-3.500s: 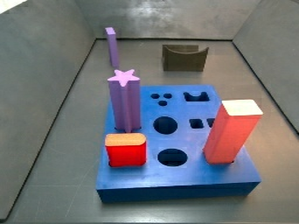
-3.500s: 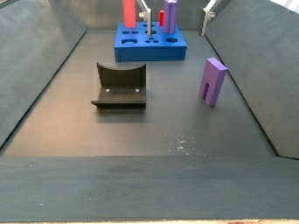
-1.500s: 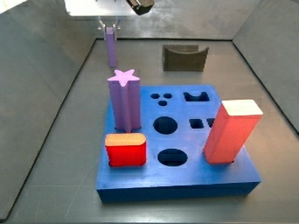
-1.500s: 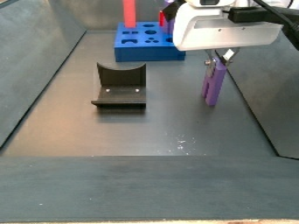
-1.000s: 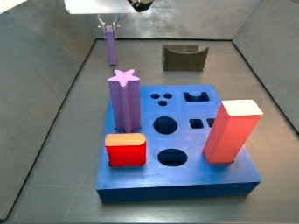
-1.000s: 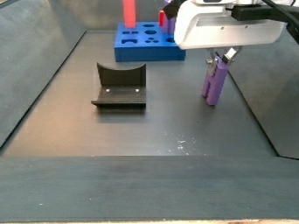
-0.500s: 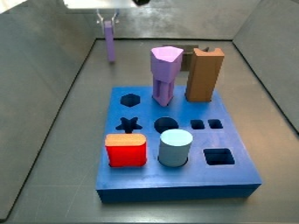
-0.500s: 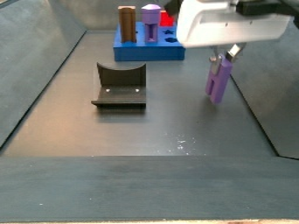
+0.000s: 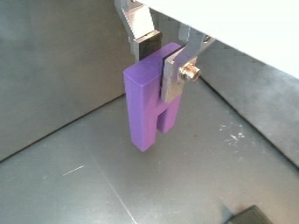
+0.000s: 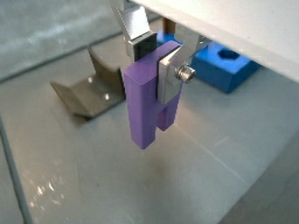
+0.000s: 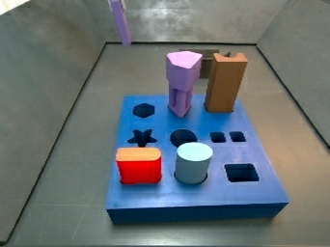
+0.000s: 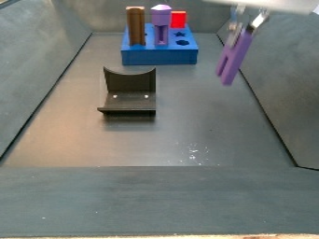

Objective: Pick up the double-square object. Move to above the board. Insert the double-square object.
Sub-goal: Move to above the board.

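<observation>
My gripper (image 9: 162, 59) is shut on the upper end of the double-square object (image 9: 149, 109), a slim lavender-purple post that hangs upright below the fingers, clear of the dark floor. Both wrist views show this grip; in the second one the gripper (image 10: 156, 59) holds the post (image 10: 142, 109) the same way. In a side view the post (image 12: 232, 54) hangs in the air near the right wall, slightly tilted. In the opposite side view it (image 11: 119, 21) is high at the far end. The blue board (image 11: 194, 198) with shaped holes lies on the floor, well apart from the post.
On the board stand a purple polygon-topped column (image 11: 184, 82), a brown block (image 11: 227, 82), a red block (image 11: 138, 164) and a pale blue cylinder (image 11: 194, 162). The dark fixture (image 12: 129, 91) stands mid-floor. Grey walls enclose the floor on both sides.
The gripper has risen with the post, which stood on the floor before and now hangs in the air. The pieces on the board differ from those a second ago.
</observation>
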